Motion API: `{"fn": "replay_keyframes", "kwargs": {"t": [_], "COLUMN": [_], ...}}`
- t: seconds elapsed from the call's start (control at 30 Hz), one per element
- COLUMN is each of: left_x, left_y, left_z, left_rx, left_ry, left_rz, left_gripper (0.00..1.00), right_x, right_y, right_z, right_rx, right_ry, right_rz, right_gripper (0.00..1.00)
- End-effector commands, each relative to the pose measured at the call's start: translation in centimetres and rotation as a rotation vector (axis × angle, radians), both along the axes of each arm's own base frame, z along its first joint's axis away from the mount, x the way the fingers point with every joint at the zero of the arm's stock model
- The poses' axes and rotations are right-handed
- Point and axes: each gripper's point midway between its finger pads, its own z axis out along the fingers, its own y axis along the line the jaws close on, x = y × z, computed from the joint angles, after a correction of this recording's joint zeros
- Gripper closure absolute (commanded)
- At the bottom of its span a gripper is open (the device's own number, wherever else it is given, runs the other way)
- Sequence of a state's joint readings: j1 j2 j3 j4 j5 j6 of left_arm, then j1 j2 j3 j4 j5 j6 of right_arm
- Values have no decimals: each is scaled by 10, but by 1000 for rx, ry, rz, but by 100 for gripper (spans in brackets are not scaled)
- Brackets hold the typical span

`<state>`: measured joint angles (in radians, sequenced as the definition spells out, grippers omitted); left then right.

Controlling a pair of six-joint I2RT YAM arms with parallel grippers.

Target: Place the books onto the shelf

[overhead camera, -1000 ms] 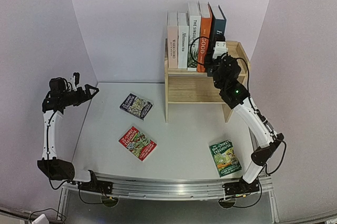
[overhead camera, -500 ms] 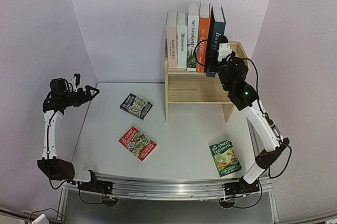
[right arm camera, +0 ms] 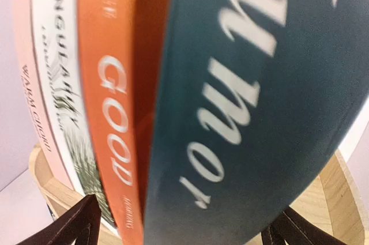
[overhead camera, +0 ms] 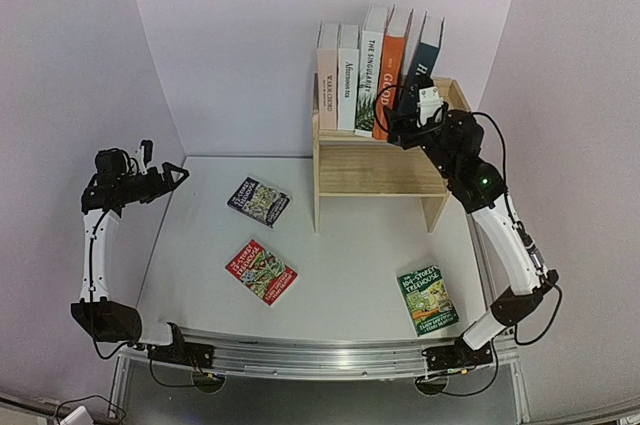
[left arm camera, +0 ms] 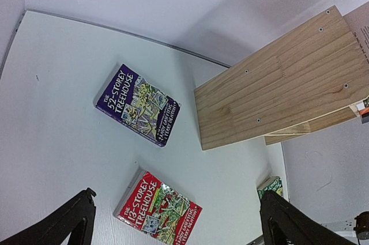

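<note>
At the far left, the left arm [overhead camera: 95, 235] is raised over the edge of the desk [overhead camera: 340, 245], and its jaws stand wide apart with nothing between them. Next, three of the books lie flat on the desk, covers up. A purple "52-Storey Treehouse" [overhead camera: 258, 201] lies near the back, a red "13-Storey Treehouse" [overhead camera: 260, 272] lies nearer us, and a green Treehouse book [overhead camera: 428, 299] lies well apart at the front right. The shelf [overhead camera: 370, 170], a light-wood unit with two tiers, stands at the back of the desk. On its top tier we count five books with spines facing us. A pale pink one [overhead camera: 327, 70] and a white one [overhead camera: 347, 70] stand upright. A white palm-leaf one [overhead camera: 370, 55], the orange "GOOD" [overhead camera: 392, 55] and the dark blue "Humor" [overhead camera: 425, 50] lean to the right. The right arm [overhead camera: 500, 225] reaches up to this row. Its jaws are spread wider than the blue spine just ahead of them and grip nothing.
</note>
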<state>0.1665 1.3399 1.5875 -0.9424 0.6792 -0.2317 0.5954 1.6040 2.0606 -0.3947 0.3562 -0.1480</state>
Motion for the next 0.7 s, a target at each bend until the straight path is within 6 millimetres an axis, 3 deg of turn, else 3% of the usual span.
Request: {"fn": "replay_keyframes", "kwargs": {"t": [0.0, 0.23, 0.4, 0.67], "left_x": [-2, -3, -4, -5], "left_y": [-4, -4, -4, -4], "left_z": [6, 6, 7, 4], "left_rx": [8, 1, 9, 15], "left_ry": [-31, -31, -37, -33], "left_rz": [-25, -27, -26, -26], "left_gripper": [0, 0, 0, 0], "right_x": [2, 18, 27, 37], "right_y": [-16, -19, -8, 2], "right_z": [9, 12, 3, -6], "right_rx": [38, 31, 17, 31], "right_ry": [9, 11, 53, 80], "right_rz": [-20, 16, 122, 214], "right_gripper": [8, 13, 20, 20]}}
